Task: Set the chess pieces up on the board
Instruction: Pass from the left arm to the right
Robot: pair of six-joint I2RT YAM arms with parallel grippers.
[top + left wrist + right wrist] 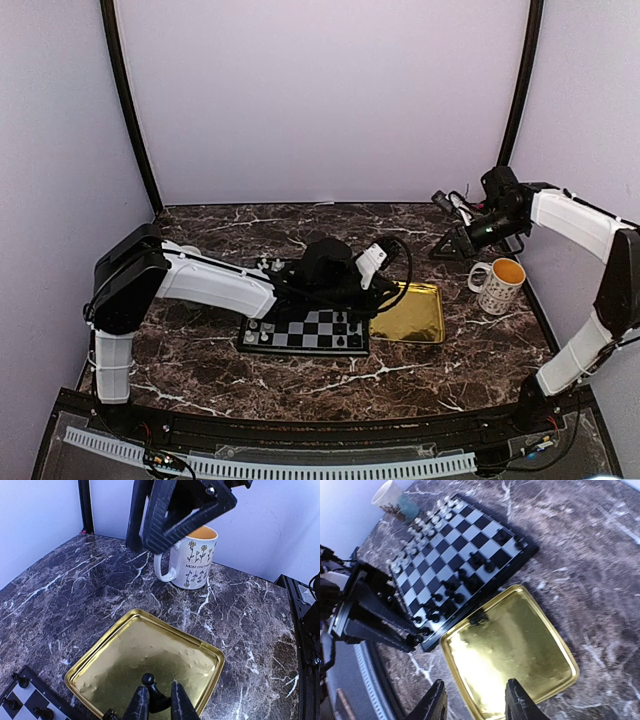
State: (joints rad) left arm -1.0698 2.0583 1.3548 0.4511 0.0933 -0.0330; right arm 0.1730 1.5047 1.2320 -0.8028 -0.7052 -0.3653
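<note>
– What has the left gripper (159, 696) got?
– A black piece (148, 681), its jaws pinched nearly closed on it, over the gold tray (125, 655). The piece does not touch the tray.
– And the right gripper (476, 684)?
– High above the same tray, fingers apart, holding nothing.
– The board (487, 527)?
– Flat on the counter (75, 590), just beside the tray. Black pieces (445, 595) crowd the tray side and pale pieces (420, 525) line the far edge. A flowered mug (192, 560) stands beyond the tray.
</note>
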